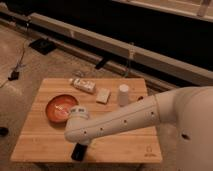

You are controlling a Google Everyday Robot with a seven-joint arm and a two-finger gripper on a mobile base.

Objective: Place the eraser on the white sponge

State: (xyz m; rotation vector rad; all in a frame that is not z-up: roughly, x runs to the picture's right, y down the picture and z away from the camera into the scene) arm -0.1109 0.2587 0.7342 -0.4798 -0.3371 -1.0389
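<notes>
The eraser is a flat black block lying near the front edge of the wooden table. The arm reaches in from the right, and its end hangs just above the eraser. My gripper points down at the eraser's far end, largely hidden under the wrist. The white sponge, a small cream block, lies at the back middle of the table, well away from the gripper.
An orange bowl sits at the left, partly behind the wrist. A white cup stands right of the sponge. A printed white packet lies at the back left. Cables and a dark box lie on the floor behind the table.
</notes>
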